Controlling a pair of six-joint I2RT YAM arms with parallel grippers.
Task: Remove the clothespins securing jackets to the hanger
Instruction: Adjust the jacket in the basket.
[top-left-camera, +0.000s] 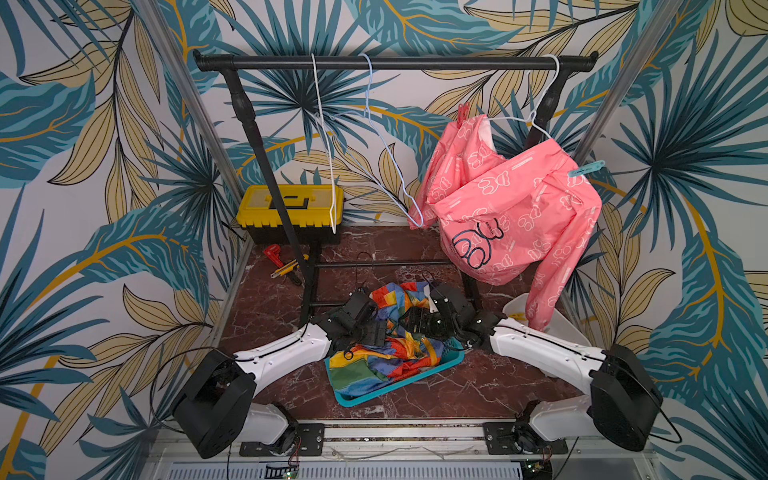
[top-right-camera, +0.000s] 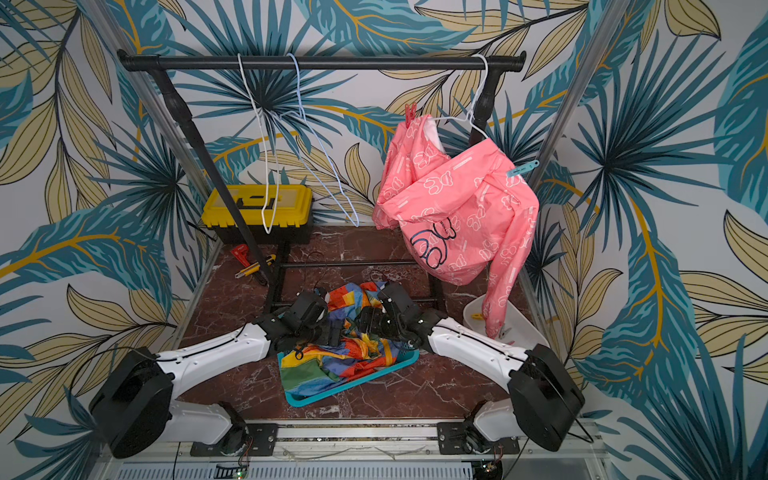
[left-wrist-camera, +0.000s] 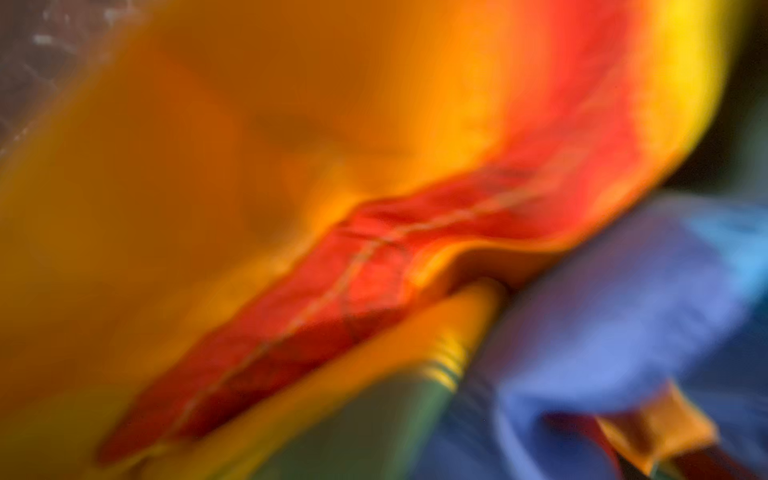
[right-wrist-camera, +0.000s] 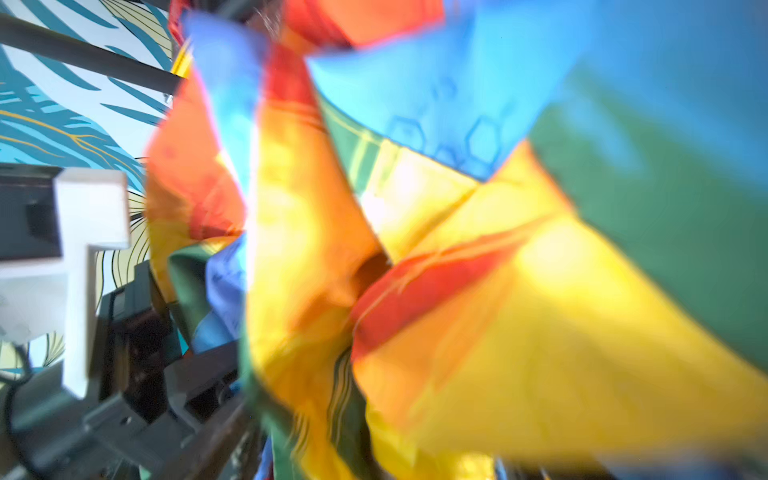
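Note:
A pink jacket (top-left-camera: 511, 208) with white bear prints hangs on a white hanger (top-left-camera: 536, 120) at the rack's right end. A red-pink clothespin (top-left-camera: 462, 114) clips one of its shoulders and a light blue clothespin (top-left-camera: 586, 168) clips the other. A rainbow-striped jacket (top-left-camera: 374, 365) lies crumpled in a teal tray (top-left-camera: 353, 401). Both grippers are low over it. My left gripper (top-left-camera: 376, 332) stands open. My right gripper (top-left-camera: 409, 322) is above the folds and its jaws are opening. Both wrist views show mostly blurred rainbow jacket (left-wrist-camera: 374, 270) (right-wrist-camera: 457, 291).
Two bare hangers, one white (top-left-camera: 328, 166) and one light blue (top-left-camera: 390, 158), hang left of centre on the black rail (top-left-camera: 395, 63). A white bin (top-right-camera: 473, 309) at the right holds a yellow clothespin (top-right-camera: 478, 316); the pink sleeve droops into it. A yellow toolbox (top-left-camera: 291, 208) stands back left.

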